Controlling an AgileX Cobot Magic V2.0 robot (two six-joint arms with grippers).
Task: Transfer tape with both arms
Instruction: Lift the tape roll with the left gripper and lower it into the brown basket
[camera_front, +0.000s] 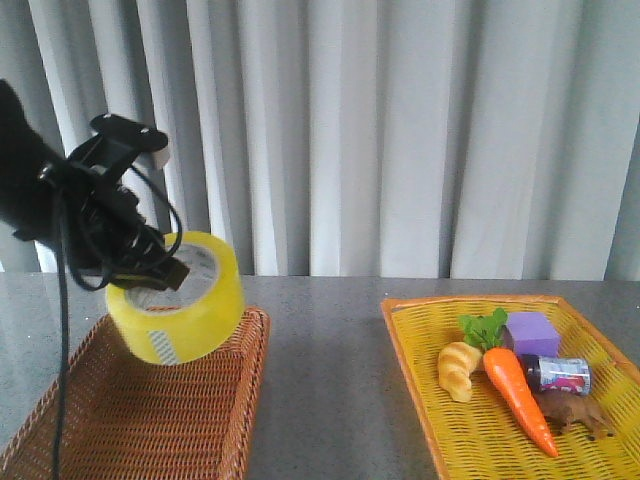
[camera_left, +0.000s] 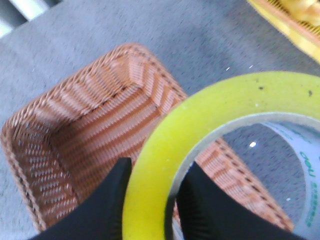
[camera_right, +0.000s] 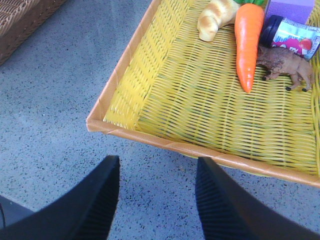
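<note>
Tape (camera_front: 185, 300): translucent yellow, white core w/ green print. Left basket (camera_front: 150, 420): reddish-brown weave. Right basket (camera_front: 440, 400): yellow weave, orange rim. Carrot (camera_front: 520, 398): orange, green top. Block (camera_front: 532, 332): purple. Croissant (camera_front: 459, 370): pale tan. Animal figure (camera_right: 285, 64): brown. Table (camera_front: 325, 380): grey, speckled. Curtain (camera_front: 400, 130): white-grey. Gripper fingers (camera_right: 95, 205): black.

On your left a brown wicker basket (camera_front: 150, 420) sits on the grey table (camera_front: 330, 380). To your right, a yellow tray (camera_front: 440, 420) holds a croissant (camera_front: 458, 370), a carrot (camera_front: 520, 398), a purple block (camera_front: 531, 333), a small can (camera_front: 560, 375) and a brown toy animal (camera_front: 578, 413). White curtains (camera_front: 400, 130) hang behind.
</note>
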